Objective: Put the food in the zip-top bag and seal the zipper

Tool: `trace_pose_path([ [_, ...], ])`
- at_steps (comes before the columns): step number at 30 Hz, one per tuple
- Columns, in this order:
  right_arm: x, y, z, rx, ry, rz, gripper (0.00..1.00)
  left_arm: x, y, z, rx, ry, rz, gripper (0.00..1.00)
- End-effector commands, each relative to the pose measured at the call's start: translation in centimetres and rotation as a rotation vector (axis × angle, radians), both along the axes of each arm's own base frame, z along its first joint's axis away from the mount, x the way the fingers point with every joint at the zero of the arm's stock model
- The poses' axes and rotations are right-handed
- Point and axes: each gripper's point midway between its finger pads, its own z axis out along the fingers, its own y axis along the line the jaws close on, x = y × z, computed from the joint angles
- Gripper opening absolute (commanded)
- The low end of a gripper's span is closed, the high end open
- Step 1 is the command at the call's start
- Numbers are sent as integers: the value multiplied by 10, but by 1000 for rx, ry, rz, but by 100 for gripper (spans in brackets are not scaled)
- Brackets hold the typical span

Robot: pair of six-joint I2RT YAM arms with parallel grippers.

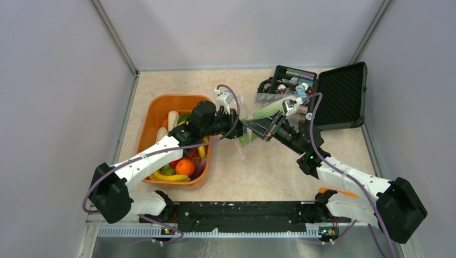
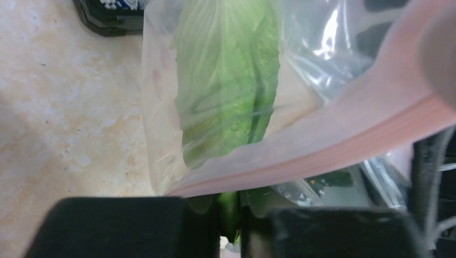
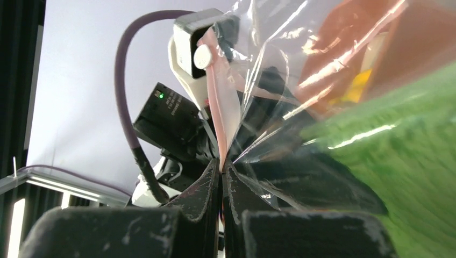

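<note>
Zip-top bag (image 1: 264,102) hangs above the tabletop (image 1: 269,166), near the black case (image 1: 344,91). The closed right tool (image 3: 221,177) pinches its pink zipper (image 2: 322,156), and the left tool (image 2: 230,208) is nipped almost shut on the stalk of a green leaf (image 2: 226,86) lying mostly inside. I would push along the leaf's long axis, near-left to far-right with the tip toward the case, and release only once the stalk clears the zipper.

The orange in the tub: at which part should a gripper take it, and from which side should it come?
Probably from straight above, closing across the middle of the orange. It is round and lies uncovered on top of the pile. The walls of the tub block a sideways approach, and a banana lies along its near side, so the fingers should avoid that side.
</note>
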Motion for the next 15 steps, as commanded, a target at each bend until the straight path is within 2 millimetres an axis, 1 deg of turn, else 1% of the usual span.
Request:
trace_pose_path([
  [1,0,-8,38,68,-94,-29,0,1,-9,-3,-18,-39,-10,19],
  [2,2,-8,38,62,-90,-40,0,-1,-8,-5,-9,-39,-14,24],
  [4,6,-11,37,61,-78,-66,0,-4,-2,-2,1,-54,-10,38],
  [5,9,-13,36,65,-72,-82,0,-5,1,0,9,-69,-4,41],
  [6,12,-14,35,62,-62,-95,0,-6,4,7,5,-95,-3,45],
  [9,20,-18,32,53,-45,-128,0,-14,15,19,40,-140,-23,66],
  [11,22,-19,32,53,-42,-139,0,-22,21,26,71,-156,-48,74],
  [15,24,-22,31,50,-39,-152,0,-30,32,45,81,-214,-55,86],
])
